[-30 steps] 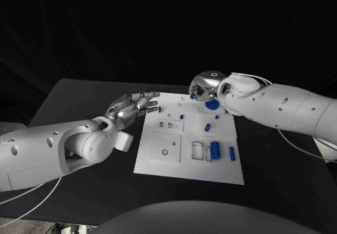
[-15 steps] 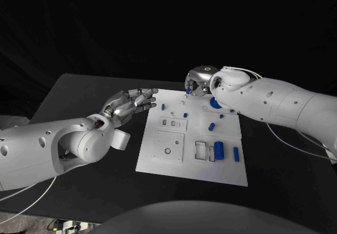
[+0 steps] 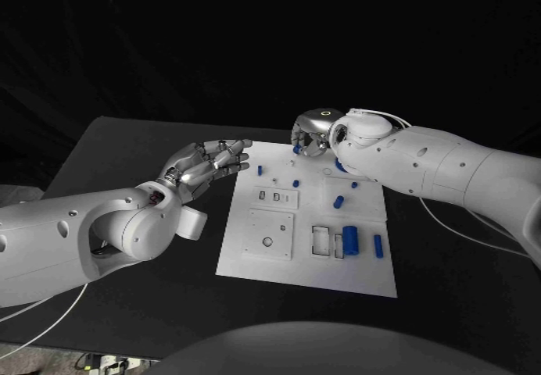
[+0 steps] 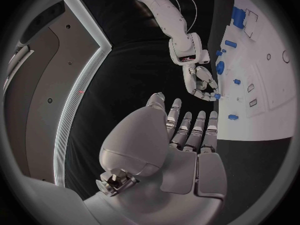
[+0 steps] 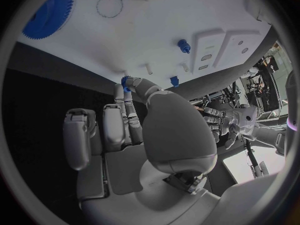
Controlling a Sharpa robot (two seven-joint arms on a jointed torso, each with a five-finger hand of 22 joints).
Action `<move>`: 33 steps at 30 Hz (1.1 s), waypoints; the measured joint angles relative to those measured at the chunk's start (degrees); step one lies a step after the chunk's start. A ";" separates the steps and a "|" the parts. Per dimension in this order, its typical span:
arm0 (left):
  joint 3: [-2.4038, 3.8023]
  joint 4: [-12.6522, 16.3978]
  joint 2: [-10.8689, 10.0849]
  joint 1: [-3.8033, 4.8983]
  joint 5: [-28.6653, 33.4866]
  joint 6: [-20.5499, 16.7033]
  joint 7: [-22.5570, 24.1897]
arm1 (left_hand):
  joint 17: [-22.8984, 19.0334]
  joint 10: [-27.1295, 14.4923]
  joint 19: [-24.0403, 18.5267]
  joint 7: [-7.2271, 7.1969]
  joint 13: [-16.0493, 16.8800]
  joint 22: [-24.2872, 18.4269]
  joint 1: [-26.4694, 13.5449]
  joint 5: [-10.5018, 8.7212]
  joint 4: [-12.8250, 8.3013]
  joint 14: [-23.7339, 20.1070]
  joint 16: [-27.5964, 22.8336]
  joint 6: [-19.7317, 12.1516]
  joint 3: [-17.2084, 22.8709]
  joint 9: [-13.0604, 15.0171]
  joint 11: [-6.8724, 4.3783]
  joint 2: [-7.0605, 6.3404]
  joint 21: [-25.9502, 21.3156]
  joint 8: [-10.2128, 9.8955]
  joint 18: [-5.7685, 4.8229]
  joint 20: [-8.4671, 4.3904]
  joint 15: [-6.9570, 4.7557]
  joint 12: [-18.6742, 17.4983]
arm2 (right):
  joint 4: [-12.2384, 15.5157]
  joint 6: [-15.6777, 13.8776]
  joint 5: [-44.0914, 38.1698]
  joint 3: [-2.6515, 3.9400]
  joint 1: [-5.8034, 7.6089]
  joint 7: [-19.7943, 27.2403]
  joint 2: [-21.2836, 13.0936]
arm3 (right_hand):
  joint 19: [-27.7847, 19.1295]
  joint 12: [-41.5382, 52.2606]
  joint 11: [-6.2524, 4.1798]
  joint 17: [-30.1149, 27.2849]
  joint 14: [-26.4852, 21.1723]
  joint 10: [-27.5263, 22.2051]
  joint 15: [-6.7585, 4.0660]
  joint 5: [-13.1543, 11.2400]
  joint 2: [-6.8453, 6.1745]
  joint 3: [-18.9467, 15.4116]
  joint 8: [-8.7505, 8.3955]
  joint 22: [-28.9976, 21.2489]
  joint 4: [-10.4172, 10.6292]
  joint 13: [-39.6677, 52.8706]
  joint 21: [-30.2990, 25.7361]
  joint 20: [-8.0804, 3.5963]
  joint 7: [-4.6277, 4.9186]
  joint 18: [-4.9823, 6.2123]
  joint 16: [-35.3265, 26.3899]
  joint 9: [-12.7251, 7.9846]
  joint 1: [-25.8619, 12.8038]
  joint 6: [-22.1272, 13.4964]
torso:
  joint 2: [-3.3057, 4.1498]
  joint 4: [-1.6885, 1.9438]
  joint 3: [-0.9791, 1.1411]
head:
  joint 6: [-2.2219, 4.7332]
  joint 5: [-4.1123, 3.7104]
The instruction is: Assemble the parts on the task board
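Observation:
The white task board lies in the middle of the table. My right hand hovers over its far edge and pinches a small blue part at its fingertips; the same small blue part shows in the right wrist view, and the right hand in the left wrist view. A blue gear lies under that hand's wrist, partly hidden. Small blue pegs stand on the board. My left hand is held open beside the board's far left corner, holding nothing.
A large blue cylinder and a slimmer blue piece lie near the board's right side, next to rectangular slots. A square plate with a hole sits at the left. Black table surrounds the board.
My right hand has shifted left along the board's far edge, carrying the small blue part. My left hand has barely moved and stays open.

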 measured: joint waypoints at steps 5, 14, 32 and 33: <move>0.00 -0.07 0.07 0.01 -0.07 0.00 -0.09 | 0.00 0.40 0.00 0.00 0.00 0.00 0.00 0.23 0.00 0.00 0.00 0.00 0.00 -0.01 0.01 0.00 0.00 0.00 0.00 0.00 0.00 0.00 | 0.01 0.32 0.09 0.01 -0.10 -0.17 0.10 | -0.22 -0.21 0.00 -0.24 0.00 0.00 0.00 0.00 0.00 0.00 -0.30 0.00 0.00 -0.09 0.00 0.22 0.00 0.00 -0.32 0.00 0.00 0.00 | -0.09 0.02 0.01 | 0.00 -0.21; 0.00 -0.43 0.28 0.03 -0.12 0.03 -0.27 | -0.01 0.61 0.00 0.00 -0.01 -0.01 0.00 0.23 0.00 0.00 0.28 0.00 0.00 -0.01 0.21 0.00 0.00 0.22 0.00 0.00 0.00 0.23 | 0.19 0.93 0.43 0.04 -0.17 -0.44 0.34 | -1.03 -2.07 0.71 -1.32 -0.94 -1.57 0.33 -0.36 0.01 0.41 -2.14 -0.01 -0.40 -0.72 -0.83 0.42 0.32 0.00 -0.87 -0.30 0.00 -2.82 | -0.30 0.15 0.00 | 0.00 -0.41; -0.01 -1.35 1.01 0.03 -0.17 0.08 -1.07 | -0.01 0.61 0.00 0.20 0.04 -0.01 0.23 0.23 -0.13 -0.01 0.31 0.20 0.13 -0.01 0.21 0.23 0.00 0.22 0.00 0.00 0.00 0.44 | 1.62 2.98 0.93 0.02 -0.56 -1.77 -0.95 | -8.59 -8.19 2.80 -10.36 -8.53 -17.26 2.56 -9.50 -0.97 -2.40 -5.78 -0.02 -1.27 0.13 -8.01 2.60 -4.31 0.92 -5.11 -6.19 -0.35 -15.94 | -0.63 0.47 -0.08 | 0.00 -0.82; -0.01 -1.44 1.09 0.03 -0.17 0.09 -1.10 | -0.01 0.61 0.00 0.20 0.04 -0.01 0.23 0.23 -0.13 -0.01 0.31 0.20 0.13 -0.01 0.21 0.23 0.00 0.22 0.00 0.00 0.00 0.44 | 1.91 2.74 0.96 0.02 -0.58 -1.76 -1.26 | -8.71 -8.19 2.72 -10.64 -8.69 -17.55 2.56 -9.50 -0.73 -2.55 -5.78 -0.02 -1.36 0.30 -8.24 2.57 -4.25 0.92 -5.13 -6.31 -0.11 -16.22 | -0.65 0.48 -0.08 | 0.00 -0.85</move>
